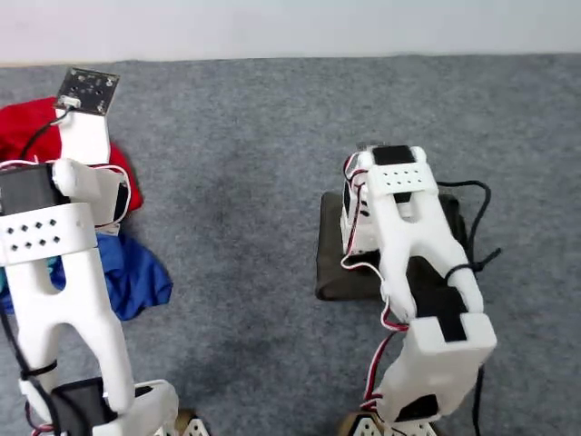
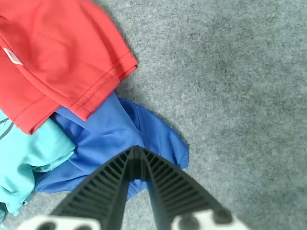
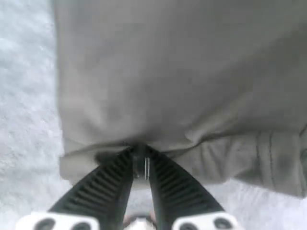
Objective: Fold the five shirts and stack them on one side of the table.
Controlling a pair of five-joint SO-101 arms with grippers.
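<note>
A folded dark grey shirt [image 1: 334, 265] [image 3: 168, 72] lies right of the table's middle, under my right arm. My right gripper [image 3: 139, 154] is shut at that shirt's edge, and the cloth puckers around its tips. At the left edge a red shirt [image 1: 27, 132] [image 2: 57, 52] lies crumpled, overlapping a blue shirt [image 1: 138, 277] [image 2: 120, 134]. A teal shirt [image 2: 24, 158] is tucked against the blue one. My left gripper [image 2: 137, 152] is shut and holds nothing, its tips above the blue shirt.
The table is covered in grey carpet [image 1: 236, 182], with a wide bare stretch between the two arms and behind them. A pale wall [image 1: 290, 27] runs along the far edge. Both arm bases stand at the near edge.
</note>
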